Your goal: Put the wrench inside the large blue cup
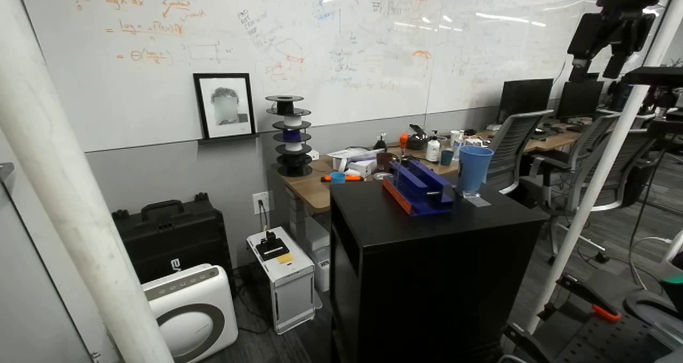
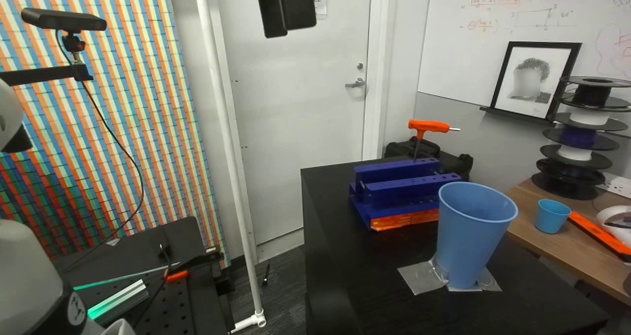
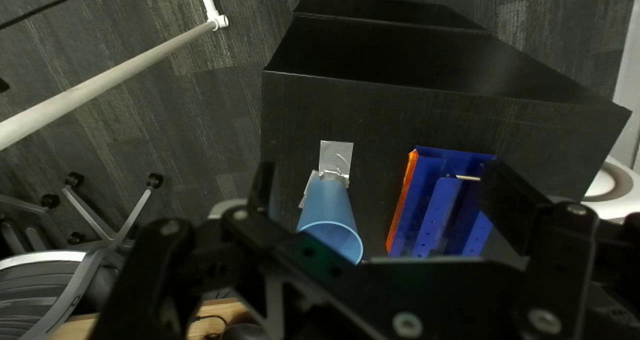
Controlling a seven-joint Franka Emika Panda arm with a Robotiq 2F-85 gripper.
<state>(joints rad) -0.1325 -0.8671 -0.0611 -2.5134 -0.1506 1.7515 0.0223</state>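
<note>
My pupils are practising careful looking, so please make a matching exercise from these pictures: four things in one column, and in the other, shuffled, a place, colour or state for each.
Column 1
1. wrench
2. large blue cup
3. small bright-blue cup
4. claw

Column 2
A. has grey tape at its base
B. open, holding nothing
C. orange-handled
D. on the wooden desk

Right pairs: 1-C, 2-A, 3-D, 4-B
</note>
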